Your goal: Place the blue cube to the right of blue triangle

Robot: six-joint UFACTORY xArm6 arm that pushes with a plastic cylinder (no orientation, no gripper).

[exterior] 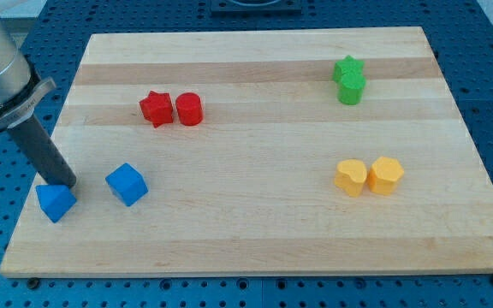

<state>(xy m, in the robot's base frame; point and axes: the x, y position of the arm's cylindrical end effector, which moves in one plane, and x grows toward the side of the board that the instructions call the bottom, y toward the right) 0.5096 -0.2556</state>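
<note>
Lower left: my tip (68,183), rod only, no pincer, touching blue triangle (56,202); blue cube (127,184) just right; circle round, nudge gently

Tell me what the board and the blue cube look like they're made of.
The board looks like pale wood, matte, with visible grain and plank strips. The blue cube looks like solid-coloured plastic, smooth with a slight sheen, though painted wood can't be ruled out.

Bright, even light falls from above on the pale wooden surface (264,222); shadows under the blocks are short and soft. Focus is sharp throughout, without glare.
</note>
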